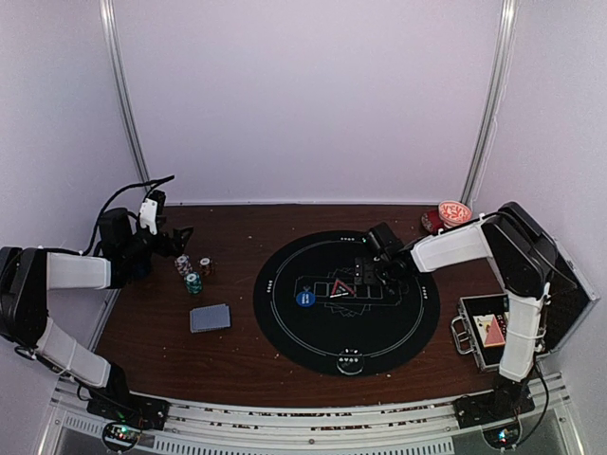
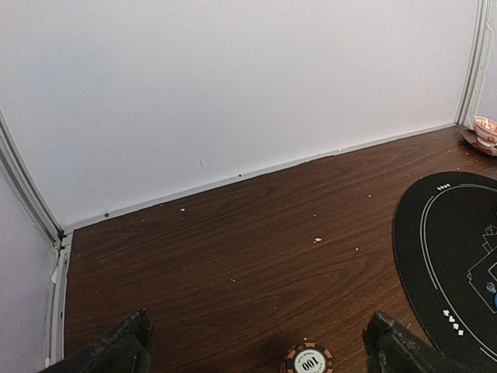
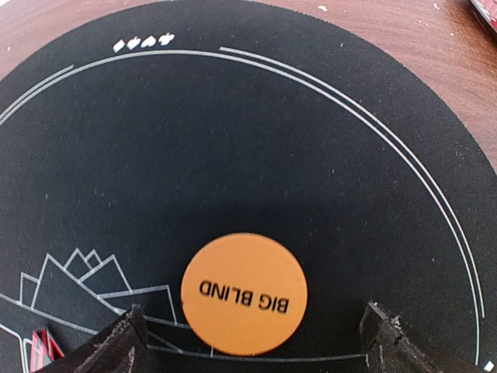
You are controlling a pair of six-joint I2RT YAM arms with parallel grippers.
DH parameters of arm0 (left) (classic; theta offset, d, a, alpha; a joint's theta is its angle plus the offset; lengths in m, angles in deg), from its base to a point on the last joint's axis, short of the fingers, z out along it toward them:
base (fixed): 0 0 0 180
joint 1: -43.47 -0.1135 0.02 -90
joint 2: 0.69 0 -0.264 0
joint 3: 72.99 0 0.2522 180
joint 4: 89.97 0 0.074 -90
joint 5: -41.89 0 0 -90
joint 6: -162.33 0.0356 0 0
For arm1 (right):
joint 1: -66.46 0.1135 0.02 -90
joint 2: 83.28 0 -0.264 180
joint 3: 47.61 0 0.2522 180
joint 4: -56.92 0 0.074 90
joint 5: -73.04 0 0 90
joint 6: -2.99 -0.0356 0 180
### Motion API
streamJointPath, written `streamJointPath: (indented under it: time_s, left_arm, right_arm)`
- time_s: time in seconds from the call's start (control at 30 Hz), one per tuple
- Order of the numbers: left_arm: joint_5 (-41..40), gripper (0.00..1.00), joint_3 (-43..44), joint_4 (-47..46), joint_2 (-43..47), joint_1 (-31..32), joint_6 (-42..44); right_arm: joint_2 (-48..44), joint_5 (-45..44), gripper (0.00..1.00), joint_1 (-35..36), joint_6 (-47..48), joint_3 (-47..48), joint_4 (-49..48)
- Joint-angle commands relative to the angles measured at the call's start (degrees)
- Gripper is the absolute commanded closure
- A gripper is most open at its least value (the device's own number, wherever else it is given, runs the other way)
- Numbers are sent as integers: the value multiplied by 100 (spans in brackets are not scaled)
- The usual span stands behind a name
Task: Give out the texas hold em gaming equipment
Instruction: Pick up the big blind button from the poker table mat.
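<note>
Top view: left tool (image 1: 176,241) hangs over the counter (image 1: 237,360), fingers spread wide, nothing in it. The poker chips (image 1: 193,275) sit in a small cluster just past its tips, on the side toward the mat (image 1: 285,327). The playing cards (image 1: 210,317) lie further back toward the arm bases, well apart from it. Right tool (image 1: 368,273) is low over the mat's middle, w/ the red triangle marker (image 1: 341,287) just beside it on its left and the blue disc (image 1: 304,298) further out the same way.

Left wrist view: both fingers at the bottom corners, wide, empty. One dark chip (image 2: 307,359) w/ orange edge stripes lies flat btwn them, nearer the right finger. Can't tell how high the tool rides above it.

Right wrist view: the orange disc (image 3: 245,294), marked BIG BLIND, lies flat on the mat, almost dead centre btwn the spread fingers, which are open and touching nothing. It's round, so there's no long axis to line up w/. I'd say the next move needs only a straight drop and a close. The disc is thin, though, so catching its edge could be fiddly. Right arm is clearly nearer the disc, left arm nearer the chips.
</note>
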Motion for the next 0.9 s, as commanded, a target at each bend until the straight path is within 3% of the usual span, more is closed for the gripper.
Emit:
streamJointPath:
  time_s: [0.0, 0.57, 0.87]
  left_arm:
    - [34, 2, 108, -294, -35, 41, 16]
    - [18, 2, 153, -279, -144, 46, 24]
    - [-19, 2, 165, -261, -162, 46, 47]
  right_arm:
    - [340, 278, 5, -170, -91, 169, -141]
    - [973, 504, 28, -114, 125, 633, 115]
    - [1027, 445, 32, 124, 263, 670, 327]
